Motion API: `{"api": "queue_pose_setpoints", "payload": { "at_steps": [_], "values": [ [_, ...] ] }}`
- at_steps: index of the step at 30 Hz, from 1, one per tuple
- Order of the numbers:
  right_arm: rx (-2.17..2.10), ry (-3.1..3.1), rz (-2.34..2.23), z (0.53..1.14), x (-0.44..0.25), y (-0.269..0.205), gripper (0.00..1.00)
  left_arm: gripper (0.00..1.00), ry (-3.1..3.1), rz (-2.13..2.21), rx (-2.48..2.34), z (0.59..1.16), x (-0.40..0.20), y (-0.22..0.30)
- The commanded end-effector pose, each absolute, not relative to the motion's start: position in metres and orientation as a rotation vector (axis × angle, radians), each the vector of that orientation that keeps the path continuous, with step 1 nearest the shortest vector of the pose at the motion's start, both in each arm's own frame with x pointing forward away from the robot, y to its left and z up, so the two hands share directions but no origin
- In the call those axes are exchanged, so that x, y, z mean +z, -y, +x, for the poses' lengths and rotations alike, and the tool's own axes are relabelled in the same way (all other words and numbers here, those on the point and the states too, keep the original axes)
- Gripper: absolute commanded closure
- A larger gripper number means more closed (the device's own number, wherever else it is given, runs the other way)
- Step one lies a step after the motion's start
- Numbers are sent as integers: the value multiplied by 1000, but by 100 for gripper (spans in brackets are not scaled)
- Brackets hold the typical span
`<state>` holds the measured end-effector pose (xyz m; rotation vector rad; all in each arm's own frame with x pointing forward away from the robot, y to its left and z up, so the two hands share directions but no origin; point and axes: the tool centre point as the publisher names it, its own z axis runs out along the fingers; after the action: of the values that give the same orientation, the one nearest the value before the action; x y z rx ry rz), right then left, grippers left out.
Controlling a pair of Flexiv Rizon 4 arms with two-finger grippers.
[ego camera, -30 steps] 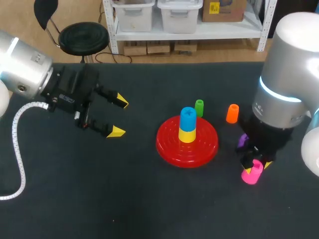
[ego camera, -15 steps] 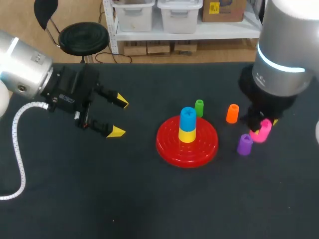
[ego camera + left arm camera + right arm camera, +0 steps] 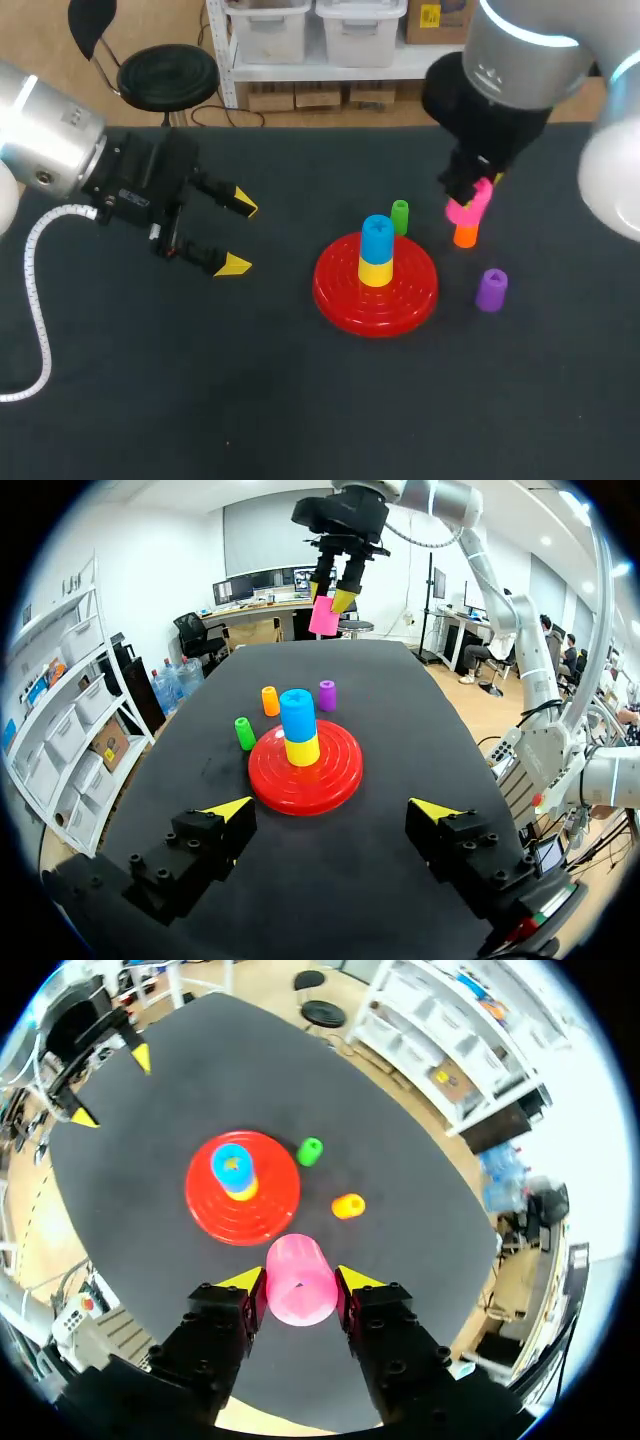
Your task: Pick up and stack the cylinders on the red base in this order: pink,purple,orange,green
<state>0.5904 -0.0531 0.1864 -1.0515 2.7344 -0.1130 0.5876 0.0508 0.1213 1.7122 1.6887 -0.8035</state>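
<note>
My right gripper [image 3: 479,189] is shut on the pink cylinder [image 3: 469,208] and holds it in the air, over the orange cylinder [image 3: 465,236] as the head view shows it. The right wrist view has the pink cylinder [image 3: 299,1280] clamped between both yellow tips, high above the table. The red base [image 3: 335,291] carries a yellow cylinder [image 3: 375,271] with a blue one [image 3: 377,238] on top. A green cylinder [image 3: 400,215] stands just behind the base, and a purple one [image 3: 491,289] to its right. My left gripper [image 3: 240,236] hangs open at the left, holding nothing.
The black table [image 3: 200,400] is bare to the left and in front of the base. My left arm's white cable [image 3: 35,290] loops over the table's left edge.
My right arm has lifted the pink cylinder from the table's right front and carried it up and toward the back, past the purple cylinder. The left arm has stayed still.
</note>
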Motion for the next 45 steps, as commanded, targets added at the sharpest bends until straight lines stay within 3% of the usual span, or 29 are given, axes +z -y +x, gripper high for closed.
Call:
{"api": "queue_pose_setpoints", "payload": {
  "at_steps": [1,16,45],
  "values": [
    [-124,-2806,-1113,603,189,38,100,0,-1686,1710,-802,587,120,-51],
    [-167,-2817,-1292,613,174,-8,100,0,-1686,1710,-802,587,120,-51],
    [-102,-2857,-1386,639,141,-33,100,0,-1686,1710,-802,587,120,-51]
  ]
}}
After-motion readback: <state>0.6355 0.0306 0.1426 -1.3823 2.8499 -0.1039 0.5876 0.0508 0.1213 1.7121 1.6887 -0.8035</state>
